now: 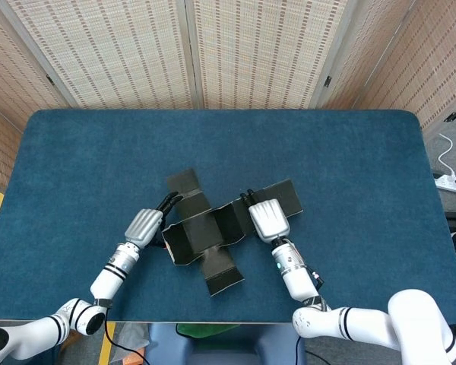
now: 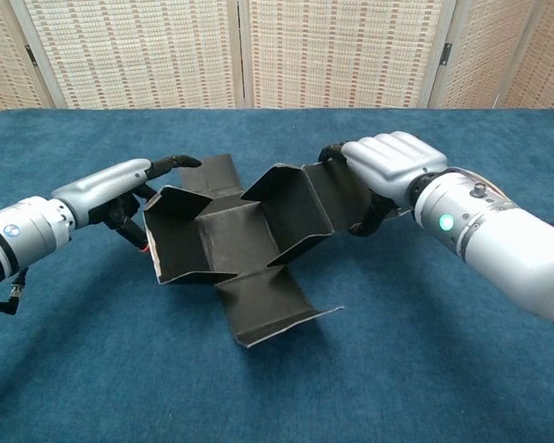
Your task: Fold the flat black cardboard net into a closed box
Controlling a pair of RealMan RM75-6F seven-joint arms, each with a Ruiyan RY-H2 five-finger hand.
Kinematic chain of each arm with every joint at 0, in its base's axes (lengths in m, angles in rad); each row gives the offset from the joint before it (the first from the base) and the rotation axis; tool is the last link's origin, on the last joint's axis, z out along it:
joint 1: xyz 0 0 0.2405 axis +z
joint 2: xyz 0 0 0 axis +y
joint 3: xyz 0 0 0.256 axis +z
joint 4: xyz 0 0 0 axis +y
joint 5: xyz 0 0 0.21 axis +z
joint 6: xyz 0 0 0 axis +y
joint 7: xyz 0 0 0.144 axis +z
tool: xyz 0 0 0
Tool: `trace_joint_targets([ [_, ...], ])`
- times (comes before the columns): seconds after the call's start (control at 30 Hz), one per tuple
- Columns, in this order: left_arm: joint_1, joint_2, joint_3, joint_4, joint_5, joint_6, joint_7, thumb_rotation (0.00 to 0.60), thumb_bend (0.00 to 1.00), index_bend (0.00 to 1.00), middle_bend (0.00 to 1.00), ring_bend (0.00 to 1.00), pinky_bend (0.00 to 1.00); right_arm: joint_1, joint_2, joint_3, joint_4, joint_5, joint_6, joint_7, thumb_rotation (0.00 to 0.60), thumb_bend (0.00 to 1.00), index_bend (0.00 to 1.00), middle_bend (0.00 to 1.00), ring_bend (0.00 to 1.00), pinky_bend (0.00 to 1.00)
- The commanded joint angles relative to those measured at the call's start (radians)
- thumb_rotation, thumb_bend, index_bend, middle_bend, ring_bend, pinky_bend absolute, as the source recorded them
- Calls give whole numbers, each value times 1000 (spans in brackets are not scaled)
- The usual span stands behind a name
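Observation:
The black cardboard net (image 1: 207,232) (image 2: 235,242) lies on the blue table, partly folded up. Its left panel (image 2: 177,235) stands tilted upward against my left hand (image 1: 146,225) (image 2: 120,189), whose fingers (image 2: 171,163) reach over the panel's top edge. On the other side, the right panel (image 2: 291,208) is raised, and my right hand (image 1: 267,219) (image 2: 388,166) grips the flap behind it with curled fingers. The near flap (image 2: 272,309) and the far flap (image 2: 212,173) lie flat or nearly flat.
The blue table (image 1: 349,175) extends around the net on all sides. Woven screens (image 1: 251,46) stand behind it. A white power strip (image 1: 450,182) lies on the floor at the right.

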Motion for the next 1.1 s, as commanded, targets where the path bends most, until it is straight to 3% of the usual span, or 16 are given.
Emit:
trace_joint_targets([
  [0.03,-4,25,17,-30,62,43,-85,600,219,0,0,616,911,27,38,7,-10,-14,-61,-9,600,248,443,385,796,1000],
  [0.3,-44,50,28,-54,104,34,-140,600,215,0,0,599,910,94,117,-21,-16,-141,-158,-29,600,252,443,398,796,1000],
  [0.5,-84,93,32,-102,57,-90,-171,600,217,0,0,571,905,141,167,-51,-7,-236,-220,-49,600,261,445,401,796,1000],
  [0.7,-106,116,48,-117,52,-148,-237,600,217,0,0,565,901,175,190,-69,18,-338,-247,-13,600,270,450,403,796,1000],
  [1.1,-161,142,103,-109,126,-240,-603,600,218,0,0,565,899,212,173,-88,87,-530,-219,116,600,281,457,397,796,1000],
])
